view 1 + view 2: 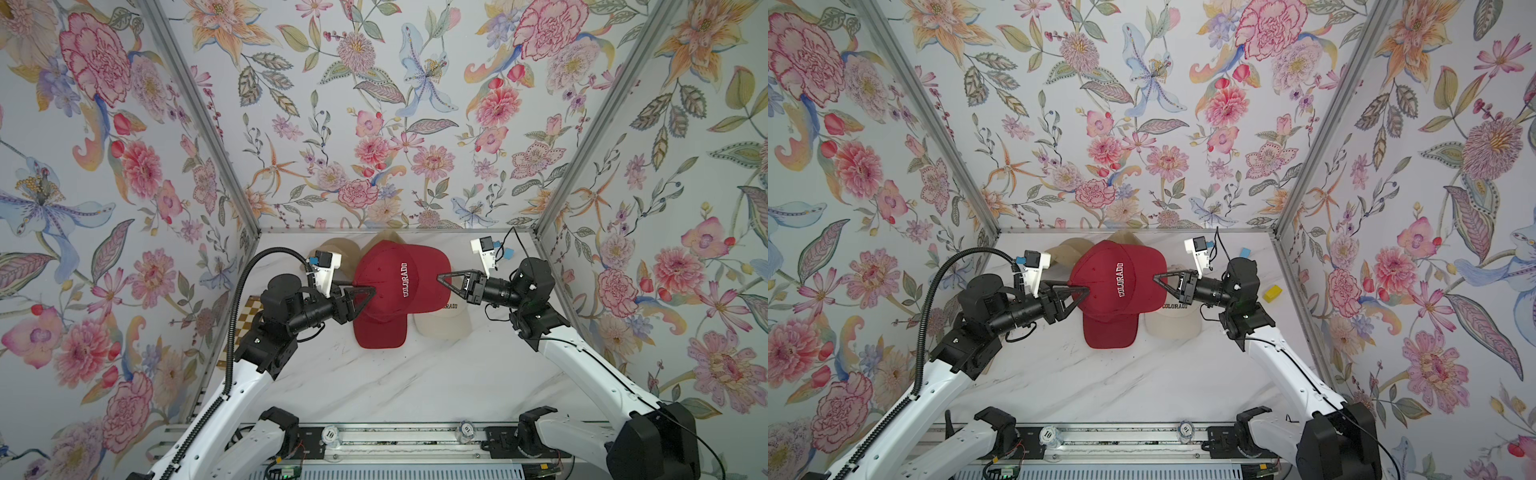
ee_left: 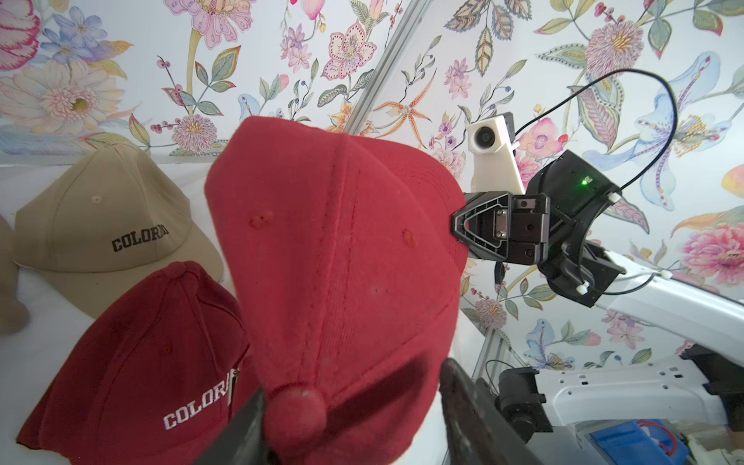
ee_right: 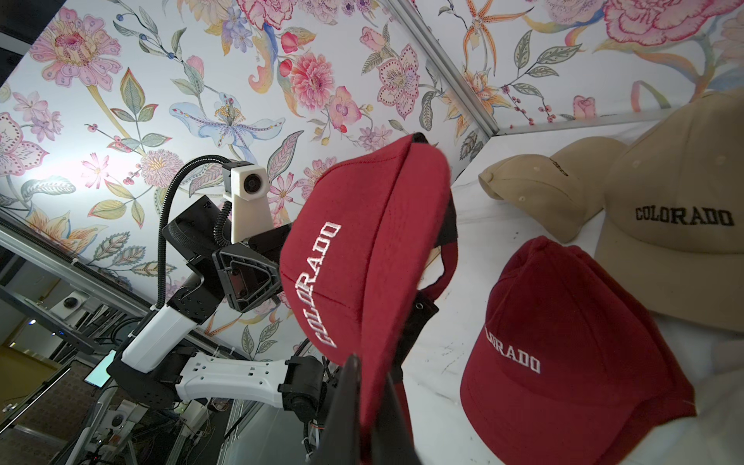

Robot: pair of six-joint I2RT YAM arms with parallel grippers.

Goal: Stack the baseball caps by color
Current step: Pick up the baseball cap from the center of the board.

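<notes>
Nearest the table's (image 1: 415, 386) near edge are the two arms, reaching toward the middle from either side. Between them hangs a red COLORADO cap (image 1: 399, 286), lifted clear of the marble.

The right gripper (image 1: 440, 276) is clamped tight on this cap's rim on the lettered side, which seems to carry its weight. The left gripper (image 1: 371, 288) meets the opposite side, and in the left wrist view its jaws stand apart on either side of the cap's top button (image 2: 296, 410). Whether they already pinch the cloth I cannot tell. Two holds suit soft cloth that sags from one, probably to keep the crown spread and level for setting down.

Directly beneath, resting on the table, is a second dark red cap (image 3: 563, 362), its brim showing below the lifted one in both top views. That pairing suggests the held cap is poised to go on its match.

Partly tucked under the lifted cap on the right gripper's side lies a cream cap (image 1: 444, 322). A checkered board (image 1: 249, 316) sits under the left arm by the left edge.

Farthest off, along the far edge, are two tan caps (image 1: 343, 249) (image 1: 388, 237), close together.
</notes>
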